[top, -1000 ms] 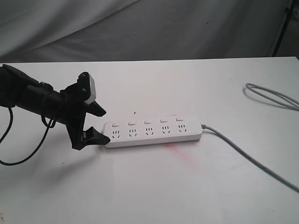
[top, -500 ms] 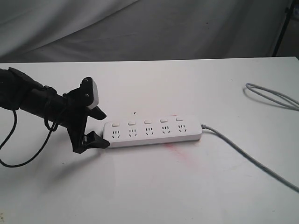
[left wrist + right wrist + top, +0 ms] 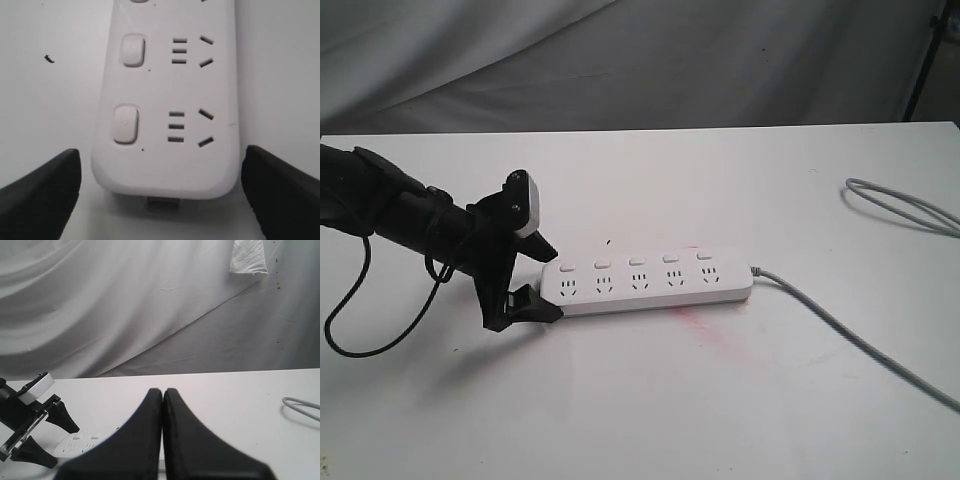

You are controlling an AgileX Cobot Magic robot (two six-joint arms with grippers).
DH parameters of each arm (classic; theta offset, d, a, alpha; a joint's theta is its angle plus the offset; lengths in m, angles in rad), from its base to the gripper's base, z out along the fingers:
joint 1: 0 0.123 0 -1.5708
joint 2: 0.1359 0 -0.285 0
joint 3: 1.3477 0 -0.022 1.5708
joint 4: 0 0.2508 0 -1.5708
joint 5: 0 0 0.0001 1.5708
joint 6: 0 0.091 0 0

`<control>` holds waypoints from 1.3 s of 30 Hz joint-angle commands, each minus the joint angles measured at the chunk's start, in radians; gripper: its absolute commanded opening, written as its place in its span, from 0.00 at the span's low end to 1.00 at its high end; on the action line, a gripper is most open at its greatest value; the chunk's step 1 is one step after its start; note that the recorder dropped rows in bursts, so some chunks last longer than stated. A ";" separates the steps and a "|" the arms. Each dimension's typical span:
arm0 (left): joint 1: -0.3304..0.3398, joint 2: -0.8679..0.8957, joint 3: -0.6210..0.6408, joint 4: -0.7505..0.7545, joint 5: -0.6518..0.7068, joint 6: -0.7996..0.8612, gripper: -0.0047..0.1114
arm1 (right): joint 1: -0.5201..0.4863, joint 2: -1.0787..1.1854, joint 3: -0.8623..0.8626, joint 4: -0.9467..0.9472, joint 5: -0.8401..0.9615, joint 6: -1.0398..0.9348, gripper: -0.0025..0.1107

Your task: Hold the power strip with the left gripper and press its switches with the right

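The white power strip [image 3: 650, 280] lies flat on the white table, its grey cord [image 3: 850, 335] running off to the right. A row of small white switches [image 3: 636, 261] sits along its far side. My left gripper [image 3: 555, 287] is open, one black finger on each side of the strip's left end. In the left wrist view the fingers [image 3: 45, 190] stand apart from the strip [image 3: 165, 100], with two switches [image 3: 125, 123] showing. My right gripper [image 3: 163, 390] is shut on nothing, held above the table, and is out of the exterior view.
The cord loops at the table's right side [image 3: 900, 205]. A faint pink stain [image 3: 705, 325] marks the table just in front of the strip. Grey cloth hangs behind the table, and a dark stand [image 3: 925, 60] rises at the back right.
My left gripper has come down slightly, and its open fingers still flank the strip's left end. The strip has not moved.
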 commanded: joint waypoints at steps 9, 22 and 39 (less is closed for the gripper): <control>-0.005 0.001 -0.006 0.003 0.016 0.004 0.71 | -0.007 -0.006 0.003 -0.003 -0.015 -0.001 0.02; -0.005 0.001 -0.006 0.083 0.013 0.004 0.62 | -0.007 -0.006 0.003 -0.003 -0.015 -0.001 0.02; -0.005 0.001 -0.006 0.085 -0.007 0.004 0.61 | -0.007 -0.006 0.003 -0.003 -0.015 -0.001 0.02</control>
